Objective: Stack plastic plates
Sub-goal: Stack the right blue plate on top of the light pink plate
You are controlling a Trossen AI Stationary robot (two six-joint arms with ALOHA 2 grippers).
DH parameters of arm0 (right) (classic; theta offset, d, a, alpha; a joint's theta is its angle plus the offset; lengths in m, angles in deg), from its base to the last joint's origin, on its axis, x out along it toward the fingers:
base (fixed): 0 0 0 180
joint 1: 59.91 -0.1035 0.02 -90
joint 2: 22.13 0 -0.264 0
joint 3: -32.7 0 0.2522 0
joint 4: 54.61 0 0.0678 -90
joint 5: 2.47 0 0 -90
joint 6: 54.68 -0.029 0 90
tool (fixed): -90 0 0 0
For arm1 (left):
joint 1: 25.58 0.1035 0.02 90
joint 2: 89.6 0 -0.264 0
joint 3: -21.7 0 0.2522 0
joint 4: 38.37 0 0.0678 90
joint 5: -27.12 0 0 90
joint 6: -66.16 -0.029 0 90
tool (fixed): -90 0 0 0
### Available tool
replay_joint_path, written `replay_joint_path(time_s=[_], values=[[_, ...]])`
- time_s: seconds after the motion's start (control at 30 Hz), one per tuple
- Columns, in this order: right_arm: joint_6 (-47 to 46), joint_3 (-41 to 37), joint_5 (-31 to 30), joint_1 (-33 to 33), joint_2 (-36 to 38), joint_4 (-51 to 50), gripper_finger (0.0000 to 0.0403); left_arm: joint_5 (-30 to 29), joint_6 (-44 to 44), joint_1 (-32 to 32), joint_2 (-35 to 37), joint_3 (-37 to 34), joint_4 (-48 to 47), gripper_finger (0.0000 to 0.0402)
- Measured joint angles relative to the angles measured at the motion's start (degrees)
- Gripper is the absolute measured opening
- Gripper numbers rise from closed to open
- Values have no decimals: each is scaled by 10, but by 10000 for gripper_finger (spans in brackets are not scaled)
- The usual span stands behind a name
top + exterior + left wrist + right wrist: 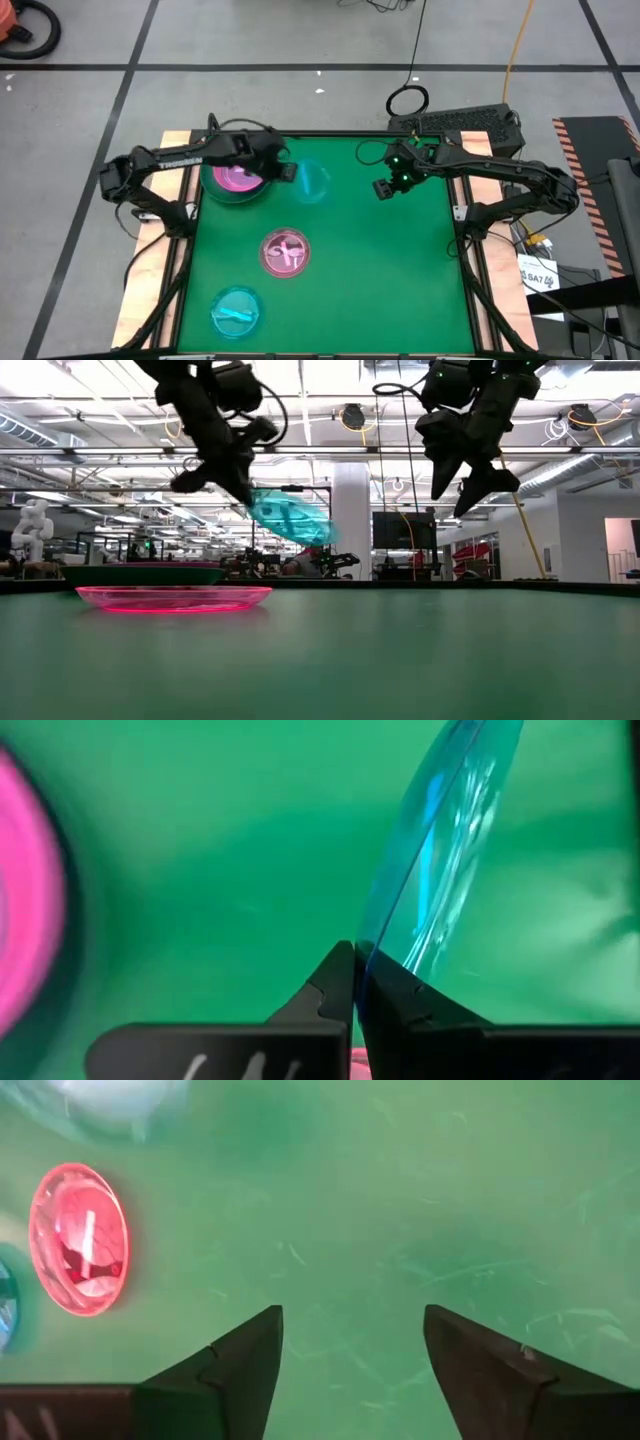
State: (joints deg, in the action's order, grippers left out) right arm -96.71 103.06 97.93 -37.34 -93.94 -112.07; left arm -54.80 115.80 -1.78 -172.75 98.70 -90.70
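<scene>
Translucent cyan plate (314, 182) held aloft over the far part of the green table (400, 270), tilted, clear of the surface; the left gripper (288, 172) is pinched tight on its rim, and the left wrist view shows the two fingers (330, 990) closed with the plate's edge (440, 850) between them. Just beside it, toward the table's left edge, a stack (238, 180) sits flat: a dark green plate at the bottom with pink on top. Near the table's middle lies a translucent pink plate (285, 252), alone; in the low view it rests flat on the surface (175, 598). Closer to the near edge lies another cyan plate (236, 310), apart from the pink one. Right gripper (386, 187) hangs above the far right part of the table, jaws spread wide and holding nothing; its wrist view shows bare green between the fingers (240, 1355).
</scene>
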Motion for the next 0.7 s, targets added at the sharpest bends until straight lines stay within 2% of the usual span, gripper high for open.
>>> replay_joint_path(time_s=[0.23,0.53,0.7], values=[[15,0,1,-1,1,-10,236,-8,-75,106,61,0,-187,12],[30,0,3,-1,1,-12,236,-63,-153,252,123,0,-292,12],[40,0,3,-1,1,-12,236,-67,-164,306,124,0,-340,12]])
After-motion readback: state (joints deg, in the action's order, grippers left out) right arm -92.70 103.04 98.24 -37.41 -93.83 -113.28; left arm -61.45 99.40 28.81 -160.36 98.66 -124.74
